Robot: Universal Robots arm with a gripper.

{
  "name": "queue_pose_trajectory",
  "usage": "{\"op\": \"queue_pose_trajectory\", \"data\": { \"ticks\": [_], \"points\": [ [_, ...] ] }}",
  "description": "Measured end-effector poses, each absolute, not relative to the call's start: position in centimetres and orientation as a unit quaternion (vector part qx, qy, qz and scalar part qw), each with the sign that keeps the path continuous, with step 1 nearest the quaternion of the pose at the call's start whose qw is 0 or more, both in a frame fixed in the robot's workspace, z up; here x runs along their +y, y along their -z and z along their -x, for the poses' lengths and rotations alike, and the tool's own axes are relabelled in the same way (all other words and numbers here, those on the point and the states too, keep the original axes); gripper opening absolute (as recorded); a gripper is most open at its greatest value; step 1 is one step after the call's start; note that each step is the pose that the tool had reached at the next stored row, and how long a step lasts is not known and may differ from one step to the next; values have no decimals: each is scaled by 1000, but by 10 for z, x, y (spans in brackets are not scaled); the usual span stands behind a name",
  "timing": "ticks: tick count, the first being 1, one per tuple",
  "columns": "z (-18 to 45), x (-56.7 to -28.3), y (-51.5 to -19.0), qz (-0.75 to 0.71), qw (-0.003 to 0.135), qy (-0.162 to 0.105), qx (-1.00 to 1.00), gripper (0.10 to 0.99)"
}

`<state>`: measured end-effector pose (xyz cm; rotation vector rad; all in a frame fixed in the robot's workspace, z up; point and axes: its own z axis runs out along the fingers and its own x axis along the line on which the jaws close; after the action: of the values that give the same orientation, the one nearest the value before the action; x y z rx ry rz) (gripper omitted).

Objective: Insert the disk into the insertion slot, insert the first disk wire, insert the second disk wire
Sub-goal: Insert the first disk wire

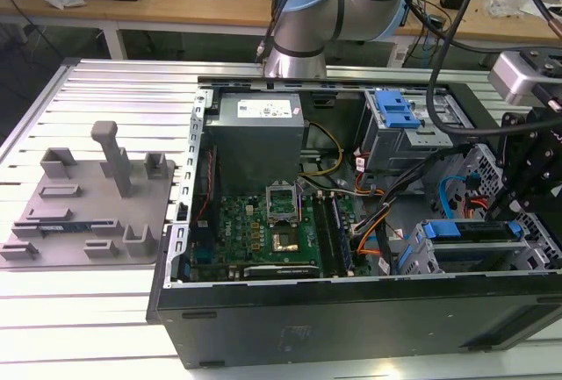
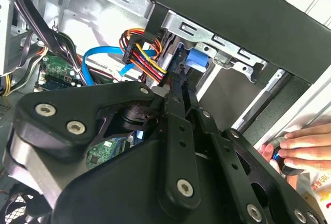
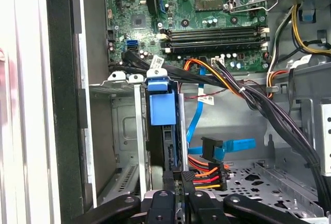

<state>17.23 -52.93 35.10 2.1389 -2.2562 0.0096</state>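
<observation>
Gripper (image 3: 180, 178): jaws drawn together to a thin gap. Whether anything is pinched between them cannot be told.
Power plug (image 3: 207, 176): black body with orange, red and yellow wires, lying right at the gripper tip on the side away from the case wall.
Disk (image 3: 166, 149): stands on edge inside the insertion slot (image 1: 465, 257), with the blue carrier tab (image 3: 161, 102) at its far end.
Bearing: disk lies straight ahead of the gripper, its near end just beyond the tip.
Long axis: runs directly away from the gripper, across the gripper's own axis.
Blue data cable (image 3: 232, 145): its connector hangs free beside the disk, apart from it.
Work state (judgement): disk insertion appears complete. The power plug is at the disk's near end, but mating cannot be confirmed.
</observation>
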Motion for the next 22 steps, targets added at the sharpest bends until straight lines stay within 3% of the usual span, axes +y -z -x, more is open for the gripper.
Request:
{"op": "queue_pose_trajectory", "data": {
  "ticks": [22],
  "points": [
    [-172,-530,-346,-686,16,-3,-727,169]
  ]
}}
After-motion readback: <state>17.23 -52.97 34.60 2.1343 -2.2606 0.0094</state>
